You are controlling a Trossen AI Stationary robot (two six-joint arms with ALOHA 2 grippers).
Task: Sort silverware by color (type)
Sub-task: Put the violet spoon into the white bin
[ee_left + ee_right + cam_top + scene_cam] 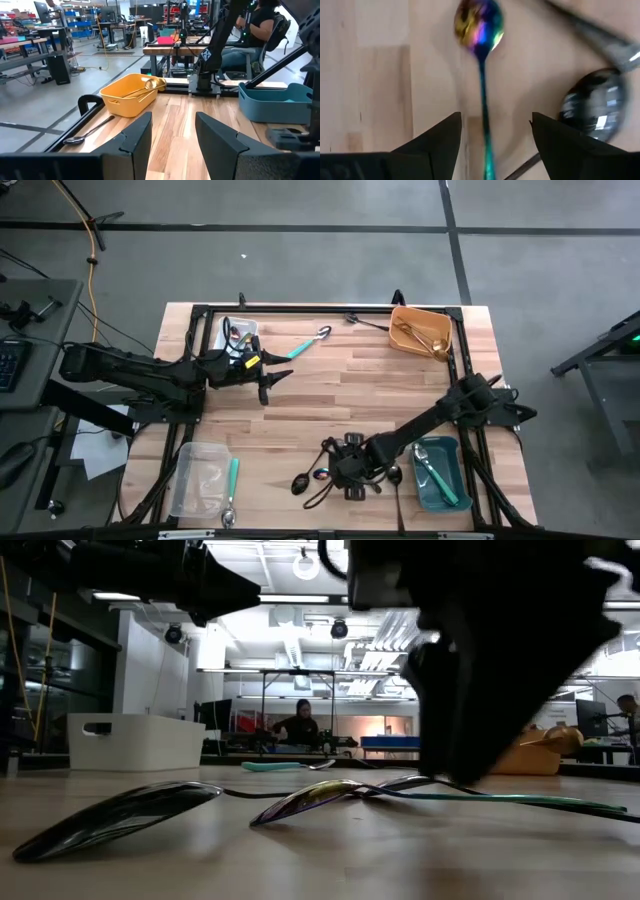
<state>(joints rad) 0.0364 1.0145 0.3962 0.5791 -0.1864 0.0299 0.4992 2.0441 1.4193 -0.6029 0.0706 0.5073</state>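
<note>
Iridescent rainbow spoon (pixel 479 60) lies flat on bench (pixel 380 390) near front edge, beside black spoon (pixel 594 107). Right gripper (pixel 492 142) low over it, fingers spread, straddling handle, nothing held. Left gripper (pixel 172 137) spread, empty, raised near white bin (pixel 238 335).

Black jointed arms (pixel 130 370), black cables, yellow tag (pixel 252 361).
</note>
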